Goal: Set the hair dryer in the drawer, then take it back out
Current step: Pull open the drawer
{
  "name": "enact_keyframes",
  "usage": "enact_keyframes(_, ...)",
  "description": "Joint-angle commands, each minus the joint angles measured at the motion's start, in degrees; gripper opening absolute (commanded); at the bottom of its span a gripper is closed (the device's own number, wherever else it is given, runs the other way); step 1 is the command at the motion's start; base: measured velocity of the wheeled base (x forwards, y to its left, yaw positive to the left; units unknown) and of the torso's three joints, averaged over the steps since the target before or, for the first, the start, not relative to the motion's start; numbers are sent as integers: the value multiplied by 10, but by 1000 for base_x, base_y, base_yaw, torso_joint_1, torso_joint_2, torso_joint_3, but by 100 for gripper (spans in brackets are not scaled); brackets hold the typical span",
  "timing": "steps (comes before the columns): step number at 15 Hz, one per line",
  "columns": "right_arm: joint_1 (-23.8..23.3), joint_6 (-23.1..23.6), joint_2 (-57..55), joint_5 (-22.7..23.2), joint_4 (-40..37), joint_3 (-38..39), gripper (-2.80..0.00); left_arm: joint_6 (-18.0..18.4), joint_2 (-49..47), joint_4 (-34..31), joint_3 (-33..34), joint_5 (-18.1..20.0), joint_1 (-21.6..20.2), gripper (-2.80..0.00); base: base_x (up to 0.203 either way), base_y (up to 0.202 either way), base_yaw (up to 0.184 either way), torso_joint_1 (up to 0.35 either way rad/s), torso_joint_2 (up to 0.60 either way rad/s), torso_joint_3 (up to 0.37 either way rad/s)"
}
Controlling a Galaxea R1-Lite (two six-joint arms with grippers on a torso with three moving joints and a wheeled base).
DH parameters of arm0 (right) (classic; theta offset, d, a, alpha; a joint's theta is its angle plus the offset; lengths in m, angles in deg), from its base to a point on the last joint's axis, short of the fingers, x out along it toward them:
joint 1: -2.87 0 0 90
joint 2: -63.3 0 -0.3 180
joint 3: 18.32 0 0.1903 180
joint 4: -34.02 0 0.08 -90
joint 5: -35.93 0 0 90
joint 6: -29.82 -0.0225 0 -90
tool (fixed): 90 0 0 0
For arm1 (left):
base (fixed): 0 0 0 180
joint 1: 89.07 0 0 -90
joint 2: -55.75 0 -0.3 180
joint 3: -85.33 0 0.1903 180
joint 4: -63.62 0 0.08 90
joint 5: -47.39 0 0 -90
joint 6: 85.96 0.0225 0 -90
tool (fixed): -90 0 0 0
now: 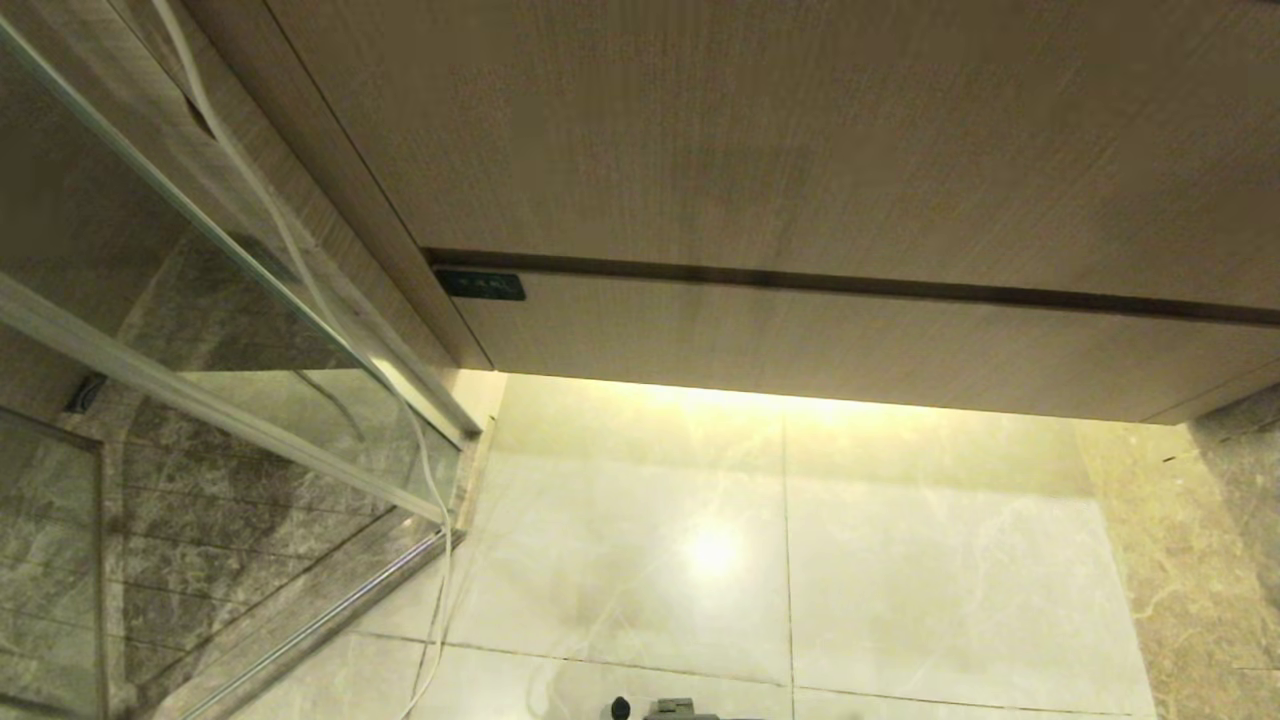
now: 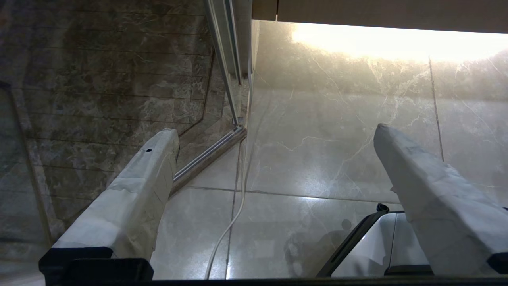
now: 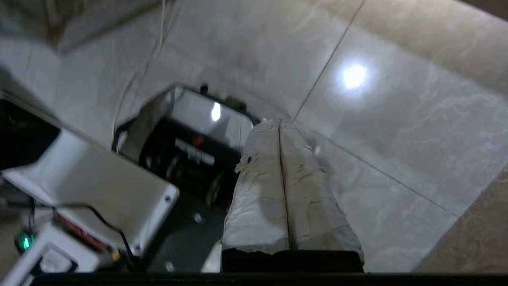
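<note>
The drawer (image 1: 860, 340) is the low, wide wood-grain front under the taller panel, pushed in flush, with a small dark label (image 1: 481, 285) at its left end. The hair dryer is out of view in every frame. My left gripper (image 2: 274, 133) hangs open over the pale floor tiles, its white-wrapped fingers (image 2: 147, 178) far apart with nothing between them. My right gripper (image 3: 279, 121) is shut, both wrapped fingers pressed together and holding nothing, above the floor beside my own base (image 3: 190, 147). Neither arm shows in the head view.
A glass shower partition with a metal frame (image 1: 230, 400) stands at the left, and a white cord (image 1: 435, 560) runs down along it onto the floor. Glossy marble tiles (image 1: 800, 560) lie lit in front of the cabinet. A taller wood panel (image 1: 760, 130) sits above the drawer.
</note>
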Motion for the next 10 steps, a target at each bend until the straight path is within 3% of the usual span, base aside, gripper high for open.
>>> enact_keyframes(1,18,77,-83,5,-37,-15,-280,0,0,0,0,0,0,0,0,0,0,0,0,0)
enact_keyframes(3,20,205,-135,8,-51,-5,-280,0,0,0,0,0,0,0,0,0,0,0,0,0)
enact_keyframes(7,13,411,-251,12,-30,4,-280,0,0,0,0,0,0,0,0,0,0,0,0,0)
enact_keyframes(10,4,531,-309,4,124,48,-280,0,0,0,0,0,0,0,0,0,0,0,0,0)
